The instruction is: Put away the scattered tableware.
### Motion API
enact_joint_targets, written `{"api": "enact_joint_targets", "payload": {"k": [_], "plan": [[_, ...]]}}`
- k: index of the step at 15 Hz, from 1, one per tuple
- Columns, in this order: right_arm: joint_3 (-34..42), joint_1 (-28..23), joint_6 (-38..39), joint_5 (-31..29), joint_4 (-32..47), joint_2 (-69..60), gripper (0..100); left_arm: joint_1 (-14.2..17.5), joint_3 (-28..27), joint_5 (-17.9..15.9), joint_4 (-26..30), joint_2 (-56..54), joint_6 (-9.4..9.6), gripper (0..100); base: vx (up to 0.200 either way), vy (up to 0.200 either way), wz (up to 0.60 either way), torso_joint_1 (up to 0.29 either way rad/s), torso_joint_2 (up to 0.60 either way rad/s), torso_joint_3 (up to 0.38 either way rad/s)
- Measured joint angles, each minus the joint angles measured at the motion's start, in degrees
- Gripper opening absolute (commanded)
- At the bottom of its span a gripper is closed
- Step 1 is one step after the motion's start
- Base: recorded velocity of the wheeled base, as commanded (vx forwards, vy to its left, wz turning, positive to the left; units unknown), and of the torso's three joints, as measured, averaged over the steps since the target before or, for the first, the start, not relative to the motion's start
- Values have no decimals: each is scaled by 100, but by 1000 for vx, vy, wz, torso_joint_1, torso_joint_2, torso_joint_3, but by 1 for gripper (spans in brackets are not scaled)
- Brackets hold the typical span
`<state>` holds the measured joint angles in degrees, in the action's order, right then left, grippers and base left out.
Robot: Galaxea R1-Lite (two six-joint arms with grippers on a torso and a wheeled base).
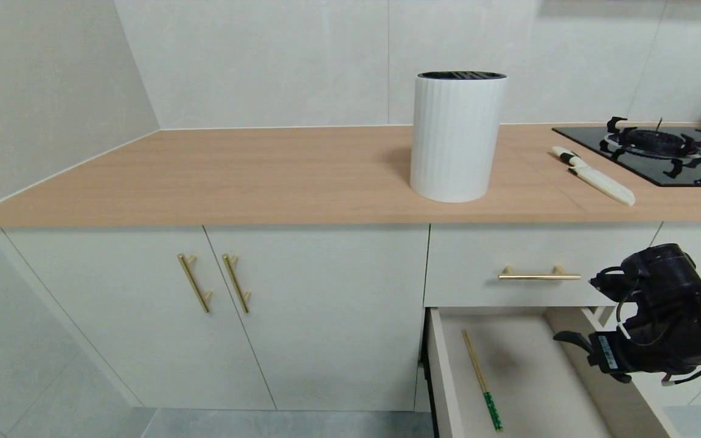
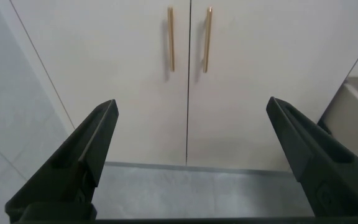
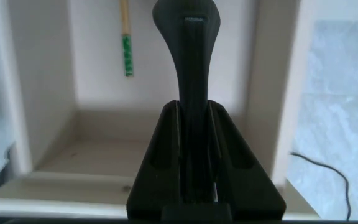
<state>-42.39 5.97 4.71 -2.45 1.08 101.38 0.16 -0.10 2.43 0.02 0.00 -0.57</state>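
We note the left gripper [image 2: 191, 106] nearest to us, low before the cabinet; its two dark fingers [image 2: 86, 149] stand spread wide with nothing between them. Past them we see grey floor [image 2: 185, 186], then the pair of cabinet doors [image 2: 188, 87] with two gold handles [image 2: 171, 38] side by side.

The right gripper [image 1: 566, 336] hangs over the right side of the open drawer [image 1: 442, 377]. In the right wrist view we see its fingers [image 3: 186, 74] closed on a dark handle, and we make out a black spoon-like utensil gripped between them.

One chopstick [image 1: 481, 377] lies flat on the drawer floor, towards the left wall. It is pale wood with a green end [image 1: 492, 410], and the green end points to the drawer's front. It lies well apart from the right gripper.

Above the open drawer sits a shut drawer [image 1: 478, 261] with a gold bar handle [image 1: 539, 277].

Farther on we log the wooden countertop [image 1: 265, 176]. A white ribbed holder [image 1: 457, 137] with a dark slotted top stands upright on it, right of centre. A cream knife [image 1: 594, 176] lies flat on the countertop between the holder and the black stove [image 1: 648, 161], near the stove's edge and apart from the holder.

Pale wall tiles [image 1: 265, 61] rise behind the countertop.
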Motion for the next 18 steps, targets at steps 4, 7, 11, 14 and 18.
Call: {"api": "enact_joint_targets", "payload": {"k": [4,7,11,14,18], "plan": [[-4,9,13,-20,-390,535,0,0,0,2,5,0,-2,100,0,0,0,-91,442,364],[9,9,29,-22,-599,942,0,0,0,2,5,0,0,100,0,0,0,-25,372,336],[13,9,38,-12,-858,1268,0,0,0,0,-5,0,-2,100,0,0,0,-5,69,65],[20,20,41,-1,-1068,1425,0,0,0,0,-7,0,-2,100,0,0,0,0,0,0],[177,85,51,-12,-2289,1880,0,0,0,2,-2,0,-2,100,0,0,0,0,0,0]]}}
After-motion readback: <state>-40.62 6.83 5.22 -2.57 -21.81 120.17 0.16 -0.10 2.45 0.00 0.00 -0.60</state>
